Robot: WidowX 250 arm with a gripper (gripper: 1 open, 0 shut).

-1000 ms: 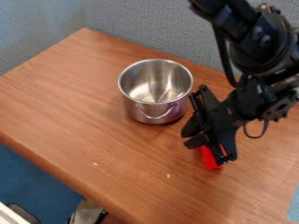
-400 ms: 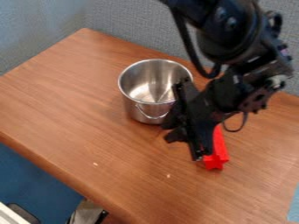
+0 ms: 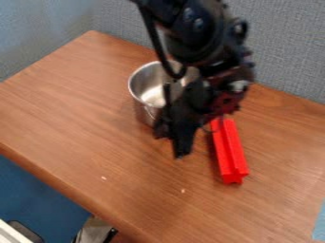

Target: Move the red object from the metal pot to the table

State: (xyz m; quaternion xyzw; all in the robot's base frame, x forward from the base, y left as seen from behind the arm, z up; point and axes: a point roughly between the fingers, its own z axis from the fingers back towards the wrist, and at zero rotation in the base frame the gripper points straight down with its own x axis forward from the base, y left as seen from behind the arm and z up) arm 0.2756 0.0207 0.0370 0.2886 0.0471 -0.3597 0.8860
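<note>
Clearance matters most in this step, by my judgement: the red object (image 3: 227, 150) lies flat on the tabletop (image 3: 76, 104), outside the metal pot (image 3: 158, 92), so the placing looks done and what is left is to draw off cleanly. To do that well I would lift straight away from the wood, keeping my jaws (image 3: 181, 142) from brushing the bar beside them or knocking the pot's wall behind them.

My jaws point down at the tabletop with their tips close over the wood, and they have hold of nothing; the bar lies apart from them, just to their right. How wide they stand I cannot tell, since the dark fingers blur together here.

The red object is a bright red, long, straight bar with a plain matte face, resting lengthwise and undisturbed. Its near end reaches toward the tabletop's front edge and its other end points back toward the pot, which sits just behind my jaws, partly hidden by my arm.
</note>
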